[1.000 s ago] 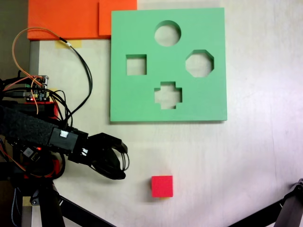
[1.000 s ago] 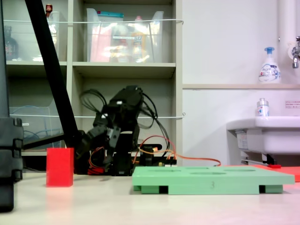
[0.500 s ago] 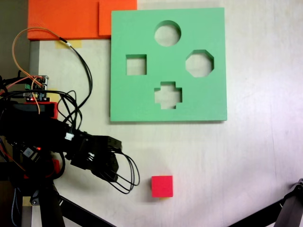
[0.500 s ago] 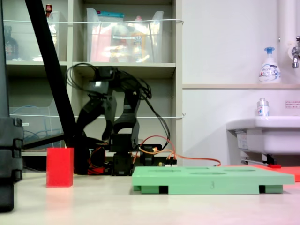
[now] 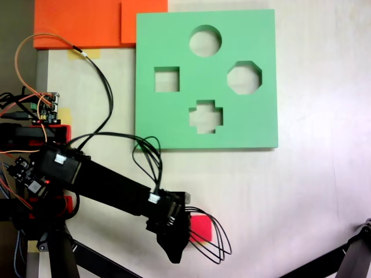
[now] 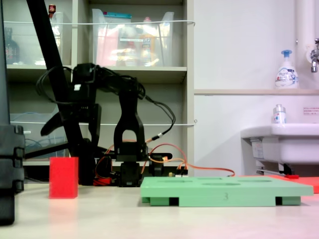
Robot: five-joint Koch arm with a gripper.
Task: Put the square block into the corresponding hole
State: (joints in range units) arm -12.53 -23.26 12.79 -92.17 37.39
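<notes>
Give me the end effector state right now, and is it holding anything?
End effector: open; it is above the red block, which sits on the table in the side view, not lifted.

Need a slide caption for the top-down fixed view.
Black arm's gripper above the small red cube, which sits below the green foam board and its empty square cutout.

The arm is matte black with white labels on two links. Black cables loop past the gripper, and thin orange wires curl beside its red base.
</notes>
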